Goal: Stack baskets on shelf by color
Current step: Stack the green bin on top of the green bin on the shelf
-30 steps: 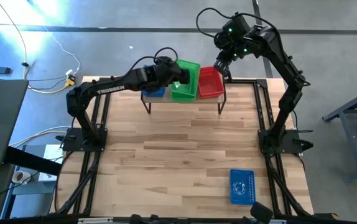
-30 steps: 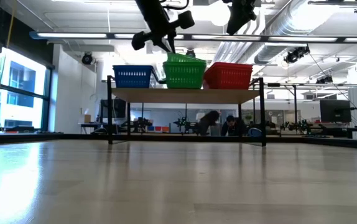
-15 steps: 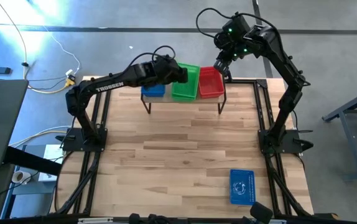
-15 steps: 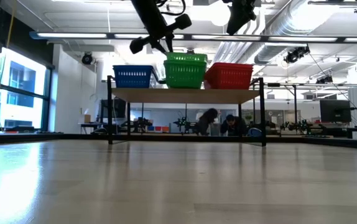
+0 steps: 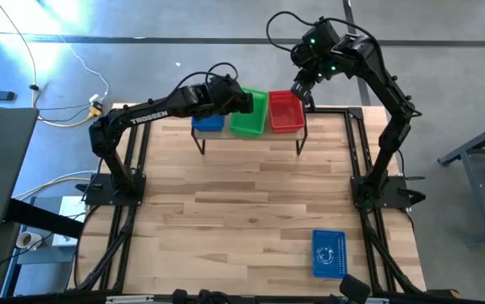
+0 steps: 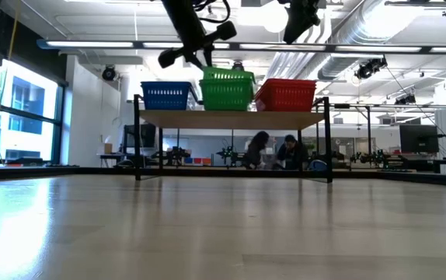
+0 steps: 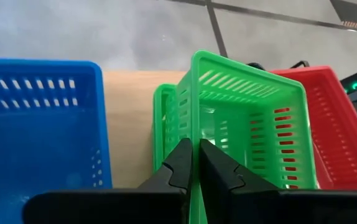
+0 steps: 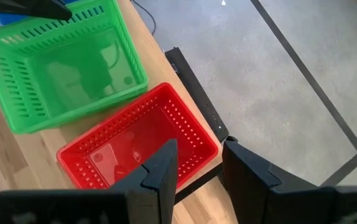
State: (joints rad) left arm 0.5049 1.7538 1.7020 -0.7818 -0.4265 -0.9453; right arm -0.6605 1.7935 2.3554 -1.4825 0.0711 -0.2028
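Note:
On the shelf (image 6: 231, 119) at the table's far edge stand a blue basket (image 5: 209, 123), a green basket (image 7: 163, 118) and a red basket (image 5: 286, 112) in a row. A second green basket (image 5: 250, 113) sits tilted in the first, with my left gripper (image 5: 242, 102) shut on its wall. My right gripper (image 8: 197, 163) hangs open above the red basket's (image 8: 140, 144) far right end, holding nothing. Another blue basket (image 5: 328, 252) lies on the tabletop near the front right. My left gripper pinches the upper green basket's wall at the rim (image 7: 194, 134), on the side facing the blue basket, one finger inside the basket and one outside. The fingers come slanting down from the table's left. The basket sits tilted, its lower part inside the green basket beneath.
The shelf's black legs (image 5: 202, 145) stand on the wooden tabletop (image 5: 242, 203), which lies bare between the shelf and the front edge. Black frame rails (image 5: 359, 143) run along both sides. Beyond the table, people show in the room (image 6: 273, 152).
My left gripper has turned at the wrist and otherwise barely moved. The green basket in its hold has swung round with it, nearer to the blue basket and more in line with the row. My right gripper has kept still.

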